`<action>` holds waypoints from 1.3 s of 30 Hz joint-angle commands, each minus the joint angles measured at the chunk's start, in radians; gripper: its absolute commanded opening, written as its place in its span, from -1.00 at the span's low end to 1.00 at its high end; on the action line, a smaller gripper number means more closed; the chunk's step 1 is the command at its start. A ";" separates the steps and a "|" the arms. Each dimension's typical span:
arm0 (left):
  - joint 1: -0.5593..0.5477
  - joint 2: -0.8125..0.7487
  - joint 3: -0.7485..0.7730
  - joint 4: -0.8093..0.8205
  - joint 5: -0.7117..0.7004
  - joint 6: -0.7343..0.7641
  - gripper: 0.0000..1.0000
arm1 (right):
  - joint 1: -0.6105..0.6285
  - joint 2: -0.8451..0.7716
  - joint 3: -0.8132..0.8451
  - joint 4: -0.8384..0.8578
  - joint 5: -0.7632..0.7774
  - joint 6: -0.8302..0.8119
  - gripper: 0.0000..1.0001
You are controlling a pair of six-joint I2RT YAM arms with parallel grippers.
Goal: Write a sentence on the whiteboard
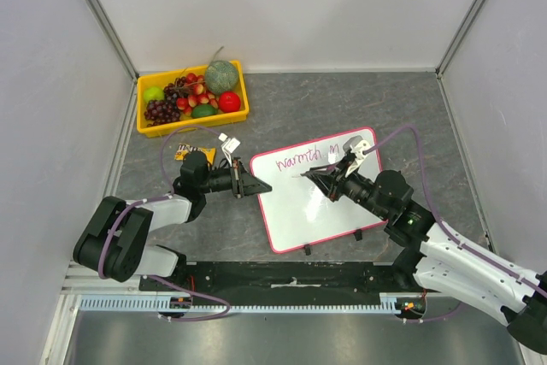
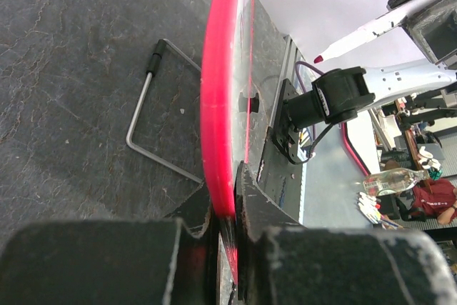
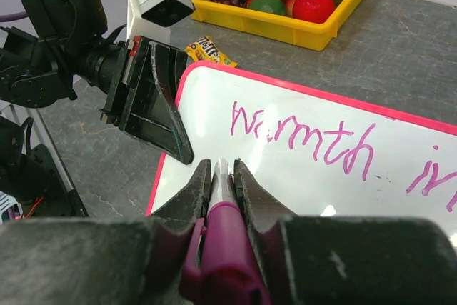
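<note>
The whiteboard (image 1: 308,208) lies in the middle of the table, white with a pink rim. Magenta letters of the sentence (image 1: 299,160) run along its far edge, reading "warmth" (image 3: 300,135) and then "in" (image 3: 430,176). My left gripper (image 1: 261,186) is shut on the board's left rim (image 2: 218,69), the pink edge pinched between its jaws (image 2: 230,205). My right gripper (image 1: 309,175) hovers over the board just below the writing, shut on a marker (image 3: 223,176) with a white barrel and a purple cap on its back end. The marker's tip is hidden in the right wrist view.
A yellow tray (image 1: 192,127) of fruit stands at the back left. A yellow candy packet (image 1: 188,153) lies between it and the board. A bent wire stand (image 2: 153,123) shows under the board. Walls close in both sides.
</note>
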 commanded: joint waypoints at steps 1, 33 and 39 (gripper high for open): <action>-0.005 0.012 -0.027 -0.038 -0.045 0.219 -0.96 | 0.011 0.001 0.006 0.062 0.031 -0.023 -1.00; -0.005 0.032 -0.013 -0.046 -0.033 0.227 -0.96 | 0.202 0.157 0.016 0.154 0.229 -0.067 -1.00; -0.004 0.032 -0.015 -0.046 -0.027 0.227 -0.96 | 0.204 0.185 0.022 0.156 0.249 -0.052 -1.00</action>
